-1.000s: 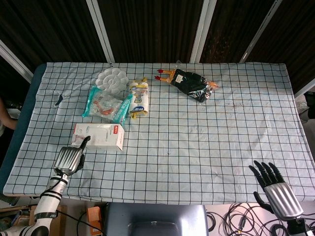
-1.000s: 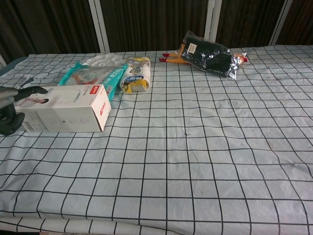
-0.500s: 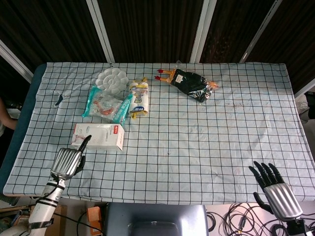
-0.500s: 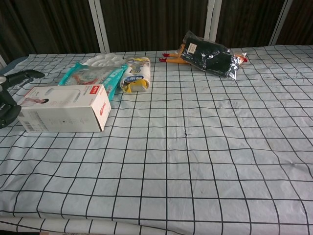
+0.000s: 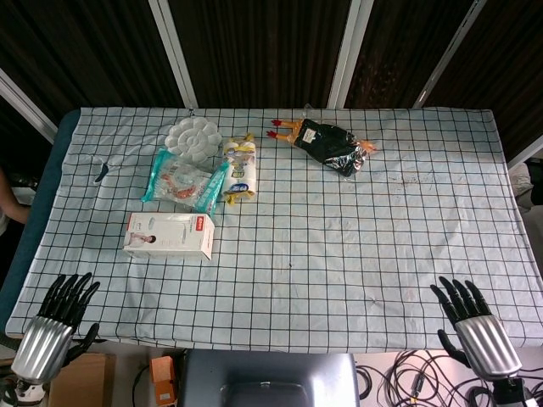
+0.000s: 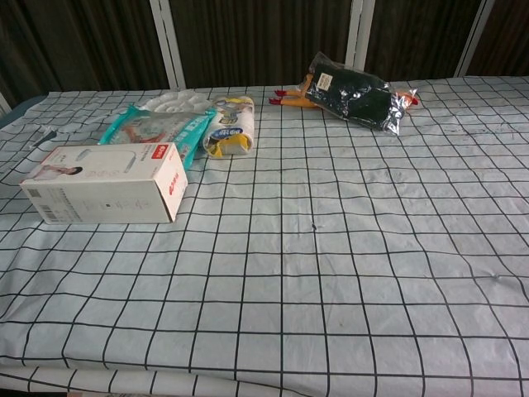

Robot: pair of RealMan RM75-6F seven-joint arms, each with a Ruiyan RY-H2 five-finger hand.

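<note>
In the head view, the counter (image 5: 339,254) fills the middle of the frame under a white cloth with a black grid. The left hand (image 5: 53,326) sits at the lower left corner, off the near edge of the counter, fingers spread apart and holding nothing. The right hand (image 5: 471,326) sits at the lower right, likewise off the edge, fingers fanned out and empty. Nearest the left hand, up and to its right, lies the white box (image 5: 168,236) with a red end, flat on the cloth and well apart from the hand. Above the box is a teal packet (image 5: 178,180) with something red and white showing through its clear front; what it is cannot be told. Touching the packet's upper edge is a white flower-shaped palette tray (image 5: 192,136), its wells bare. Just right of the packet lies a yellow and white pouch (image 5: 241,170). Toward the upper middle lies a dark bag (image 5: 329,142) with orange pieces at its left end and crinkled foil at its right.

The chest view shows neither hand. It shows the white box (image 6: 103,183) at the left from the side, including its printed front face, with the teal packet (image 6: 161,130), the palette tray (image 6: 178,102) and the pouch (image 6: 229,126) behind it, and the dark bag (image 6: 351,93) at the upper right.
</note>
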